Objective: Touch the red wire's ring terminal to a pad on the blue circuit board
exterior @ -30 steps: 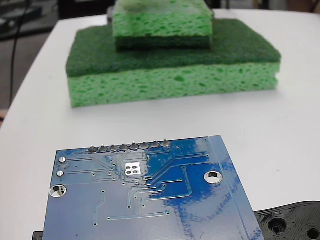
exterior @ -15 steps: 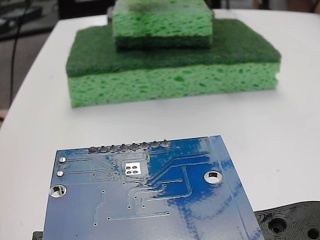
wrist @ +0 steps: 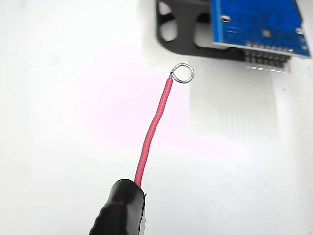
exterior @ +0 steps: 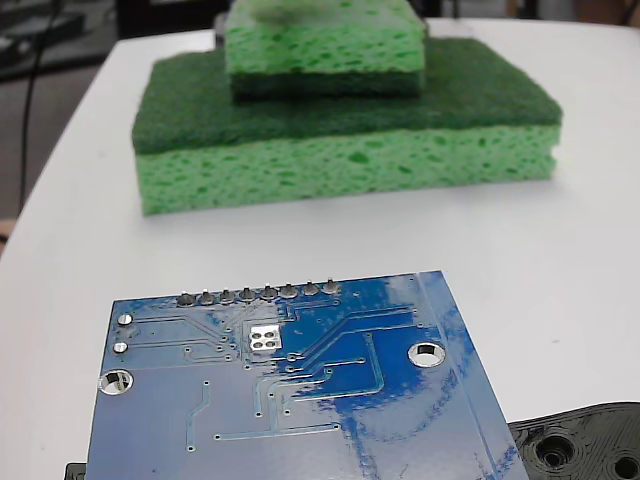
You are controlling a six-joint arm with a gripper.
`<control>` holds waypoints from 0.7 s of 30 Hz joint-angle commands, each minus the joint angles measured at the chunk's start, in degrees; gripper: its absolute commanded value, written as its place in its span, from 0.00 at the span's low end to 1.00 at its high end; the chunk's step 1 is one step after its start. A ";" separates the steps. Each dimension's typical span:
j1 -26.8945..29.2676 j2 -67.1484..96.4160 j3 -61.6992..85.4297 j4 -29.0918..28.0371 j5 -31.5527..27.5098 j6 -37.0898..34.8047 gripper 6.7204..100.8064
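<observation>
ring terminal short of the board, pad up and to the right

in the wrist view the red wire (wrist: 152, 128) rises from a black taped holder (wrist: 120, 209); gripper fingers are hidden, so their state cannot be told. the ring terminal (wrist: 183, 74) hangs over bare white table (wrist: 68, 73), apart from the blue circuit board (wrist: 259, 22). the pad (wrist: 266, 34) lies up and right of the ring, near the solder pin row (wrist: 266, 59). the wire's long axis points up and slightly right, so the approach likely needs extra rightward travel. in the fixed view, the pad (exterior: 265, 337) is unobstructed, green sponges (exterior: 340, 120) beyond.
</observation>
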 commanded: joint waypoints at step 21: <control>-3.43 0.18 2.99 1.23 2.46 3.08 0.99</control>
